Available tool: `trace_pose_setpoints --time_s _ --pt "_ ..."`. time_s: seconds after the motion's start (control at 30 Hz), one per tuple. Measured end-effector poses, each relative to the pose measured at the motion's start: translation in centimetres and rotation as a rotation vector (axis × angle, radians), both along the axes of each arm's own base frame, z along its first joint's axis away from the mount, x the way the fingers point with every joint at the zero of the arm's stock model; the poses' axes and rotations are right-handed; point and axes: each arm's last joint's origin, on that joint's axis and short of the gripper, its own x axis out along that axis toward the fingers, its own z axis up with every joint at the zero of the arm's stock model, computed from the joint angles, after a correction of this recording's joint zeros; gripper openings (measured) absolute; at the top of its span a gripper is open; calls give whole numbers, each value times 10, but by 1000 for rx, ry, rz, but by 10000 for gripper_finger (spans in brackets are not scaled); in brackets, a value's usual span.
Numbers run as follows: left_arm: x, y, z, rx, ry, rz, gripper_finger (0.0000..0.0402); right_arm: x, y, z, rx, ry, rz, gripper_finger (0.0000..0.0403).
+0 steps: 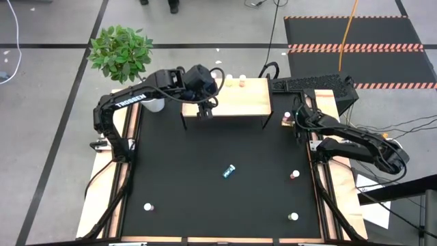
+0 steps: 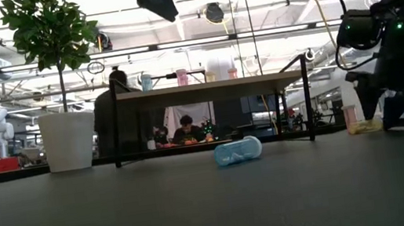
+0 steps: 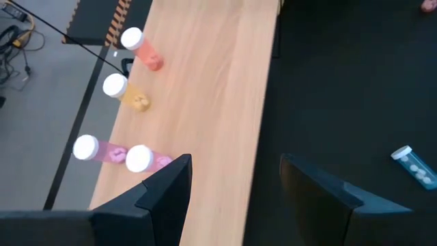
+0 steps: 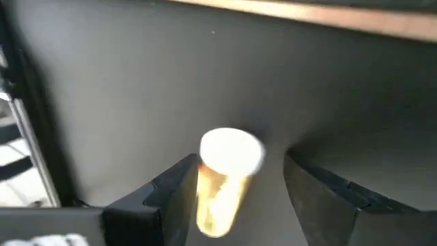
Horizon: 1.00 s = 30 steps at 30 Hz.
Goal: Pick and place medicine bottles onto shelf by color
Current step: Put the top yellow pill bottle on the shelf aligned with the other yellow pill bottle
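The wooden shelf [image 1: 235, 102] stands at the table's far side, and several bottles with white caps stand along its far edge: a pink-red one [image 3: 143, 49], a yellow one [image 3: 128, 93] and two pink ones [image 3: 102, 149]. My left gripper [image 3: 235, 164] hovers open above the shelf's left part. My right gripper [image 4: 239, 171] is open and low at the table's far right. A yellow bottle [image 4: 220, 184] lies on its side on the black mat between its fingers. A teal bottle [image 1: 229, 171] lies on its side mid-table. My right gripper comes down slanting over the yellow bottle, with a finger on each side of it. One finger [image 4: 179, 191] stands right beside the bottle's side [image 4: 205, 198]. I cannot tell whether it touches. The bottle lies on the mat.
Single bottles stand on the mat at the right [image 1: 295, 175], near right [image 1: 293, 216] and near left [image 1: 147, 206]. A pink bottle [image 2: 349, 116] stands near the yellow one. A potted plant [image 1: 123, 51] stands at the far left, beside the shelf.
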Motion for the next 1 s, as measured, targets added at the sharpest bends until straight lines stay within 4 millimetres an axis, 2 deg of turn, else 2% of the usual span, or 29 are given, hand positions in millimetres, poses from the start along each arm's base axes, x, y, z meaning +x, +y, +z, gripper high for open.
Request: trace_pose_setpoints --time_s 0.07,0.27,0.63,0.87,1.0 --pt "-1 2 0 1 -2 7 223 2 -3 -2 -41 -22 -15 212" --pt "-2 7 0 2 -1 19 223 0 -5 -7 -23 0 -22 198" --pt "-3 9 0 3 -2 23 223 -1 -3 -9 -23 46 35 128" --pt "-2 8 0 -16 -15 47 223 -1 0 -4 -97 101 155 108" --pt "-1 4 0 -47 -31 75 223 0 4 6 -202 116 277 108"
